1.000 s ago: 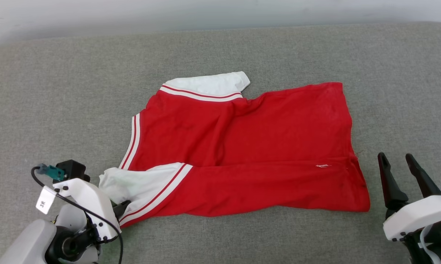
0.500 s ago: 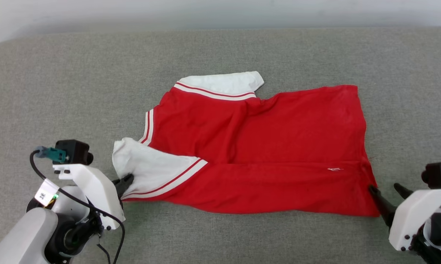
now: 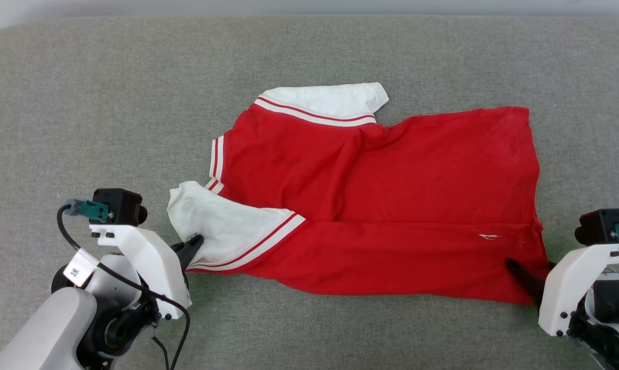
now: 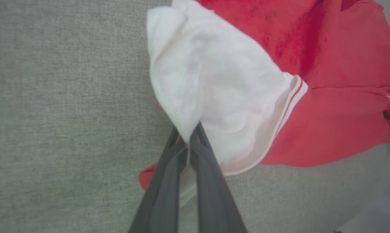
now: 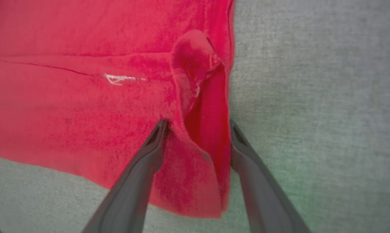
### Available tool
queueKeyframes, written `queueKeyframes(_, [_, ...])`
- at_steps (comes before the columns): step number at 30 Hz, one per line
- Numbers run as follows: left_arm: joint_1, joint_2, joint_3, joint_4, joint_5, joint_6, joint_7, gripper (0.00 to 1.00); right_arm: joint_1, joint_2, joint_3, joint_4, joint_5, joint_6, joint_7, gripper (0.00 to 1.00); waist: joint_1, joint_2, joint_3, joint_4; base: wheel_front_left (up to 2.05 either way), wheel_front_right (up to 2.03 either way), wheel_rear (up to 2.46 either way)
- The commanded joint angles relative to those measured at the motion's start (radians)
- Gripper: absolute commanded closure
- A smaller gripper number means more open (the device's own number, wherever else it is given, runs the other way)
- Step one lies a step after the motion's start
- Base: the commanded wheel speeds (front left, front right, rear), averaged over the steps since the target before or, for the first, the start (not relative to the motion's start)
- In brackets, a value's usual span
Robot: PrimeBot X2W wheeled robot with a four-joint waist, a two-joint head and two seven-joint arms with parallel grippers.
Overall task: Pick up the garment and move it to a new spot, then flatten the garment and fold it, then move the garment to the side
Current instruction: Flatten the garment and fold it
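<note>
The garment (image 3: 381, 195) lies spread on the grey surface, red with white sleeves and red-and-white stripe trim, its near long edge folded over. My left gripper (image 3: 194, 241) is shut on the near white sleeve (image 4: 214, 84); its tips (image 4: 190, 136) pinch the sleeve's edge. At the garment's near right corner my right gripper (image 3: 533, 270) stands open. In the right wrist view its two fingers straddle a raised fold of red cloth (image 5: 201, 106), with the gripper (image 5: 197, 129) low over the hem.
A grey fabric-covered surface (image 3: 83, 103) carries the garment and stretches well beyond it on every side. Its back edge (image 3: 309, 13) meets a pale wall at the top of the head view.
The head camera has tilted down. My right gripper went from beside the garment onto its near right corner, still open. My left gripper keeps its hold and has lifted the white sleeve a little.
</note>
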Motion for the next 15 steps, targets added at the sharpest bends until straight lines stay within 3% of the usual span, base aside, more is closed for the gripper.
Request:
queueKeyframes(1, [-0.004,-0.004,0.002,0.005,0.001,-0.003,-0.005,1.00,0.028,0.027,0.025,0.055,0.013,0.000,0.036,1.00,0.0000,0.0000,0.001,0.000,0.00,0.00,0.00])
queueKeyframes(15, [0.032,-0.022,0.031,0.029,0.019,-0.018,-0.121,1.00,-0.035,-0.024,0.019,-0.037,-0.006,-0.001,-0.016,1.00,0.0000,0.0000,-0.083,-0.003,0.00,0.00,0.00])
